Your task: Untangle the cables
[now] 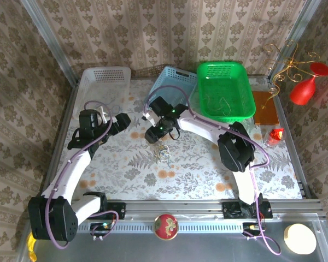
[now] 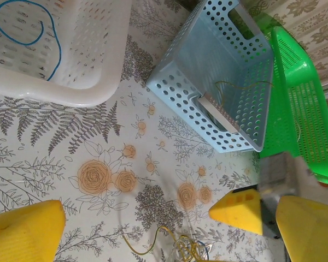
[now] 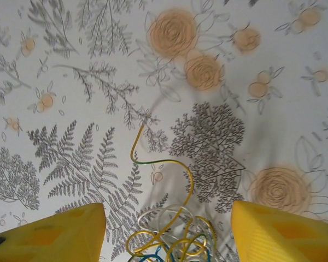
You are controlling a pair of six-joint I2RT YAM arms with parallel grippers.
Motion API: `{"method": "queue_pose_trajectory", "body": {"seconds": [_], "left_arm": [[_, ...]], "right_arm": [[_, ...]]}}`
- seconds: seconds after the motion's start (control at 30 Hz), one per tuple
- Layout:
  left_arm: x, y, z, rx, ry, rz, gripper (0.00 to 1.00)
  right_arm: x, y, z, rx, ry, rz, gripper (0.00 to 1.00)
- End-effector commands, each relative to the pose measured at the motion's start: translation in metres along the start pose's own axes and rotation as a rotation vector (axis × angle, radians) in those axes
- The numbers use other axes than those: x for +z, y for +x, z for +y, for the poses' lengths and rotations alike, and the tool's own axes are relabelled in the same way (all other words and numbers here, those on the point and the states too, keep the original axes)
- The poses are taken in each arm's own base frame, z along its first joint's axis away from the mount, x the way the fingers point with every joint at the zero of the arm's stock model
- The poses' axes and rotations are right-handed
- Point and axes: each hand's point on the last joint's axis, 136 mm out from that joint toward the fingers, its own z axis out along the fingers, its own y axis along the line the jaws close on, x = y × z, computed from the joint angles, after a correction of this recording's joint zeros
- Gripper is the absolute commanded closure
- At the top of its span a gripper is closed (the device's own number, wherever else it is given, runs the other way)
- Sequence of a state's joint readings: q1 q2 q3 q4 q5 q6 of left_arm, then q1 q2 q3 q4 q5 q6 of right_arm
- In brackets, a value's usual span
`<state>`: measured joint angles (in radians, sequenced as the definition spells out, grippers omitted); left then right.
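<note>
The cables (image 1: 164, 154) lie as a small knot of yellow, whitish and blue strands on the flowered cloth at mid-table. My right gripper (image 1: 156, 134) hovers just behind the knot. In the right wrist view the right gripper (image 3: 168, 218) is open, its yellow fingers either side of the knot (image 3: 169, 245), touching nothing. One yellow strand (image 3: 153, 161) snakes away from the knot. My left gripper (image 1: 123, 123) is to the left, wide open and empty (image 2: 172, 226), with the knot (image 2: 186, 248) at the bottom edge. A blue cable (image 2: 49, 33) lies in the white basket.
Three baskets stand along the back: white (image 1: 106, 70), blue (image 1: 172, 76) and green (image 1: 205, 82), the green one with thin strands in it. At the right are a red goblet (image 1: 309, 82) and an orange pad (image 1: 265, 106). A red ball (image 1: 165, 225) rests on the front rail.
</note>
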<state>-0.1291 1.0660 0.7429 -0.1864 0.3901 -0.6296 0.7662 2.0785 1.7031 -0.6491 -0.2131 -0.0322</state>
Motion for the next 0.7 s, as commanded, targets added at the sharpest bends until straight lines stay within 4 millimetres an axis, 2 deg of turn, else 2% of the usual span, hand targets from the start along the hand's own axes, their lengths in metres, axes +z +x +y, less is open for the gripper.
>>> {"method": "queue_pose_trajectory", "body": {"seconds": [0.0, 0.27, 0.67], "left_arm": [[-0.004, -0.012, -0.010, 0.000, 0.033, -0.026, 0.00], [-0.004, -0.013, -0.007, -0.007, 0.024, -0.032, 0.00], [-0.009, -0.017, -0.005, -0.018, 0.027, -0.047, 0.00]], "right_arm": [[0.016, 0.023, -0.004, -0.046, 0.032, 0.086, 0.35], [0.037, 0.034, 0.003, -0.123, 0.064, 0.140, 0.34], [0.059, 0.030, -0.006, -0.179, 0.140, 0.158, 0.33]]}}
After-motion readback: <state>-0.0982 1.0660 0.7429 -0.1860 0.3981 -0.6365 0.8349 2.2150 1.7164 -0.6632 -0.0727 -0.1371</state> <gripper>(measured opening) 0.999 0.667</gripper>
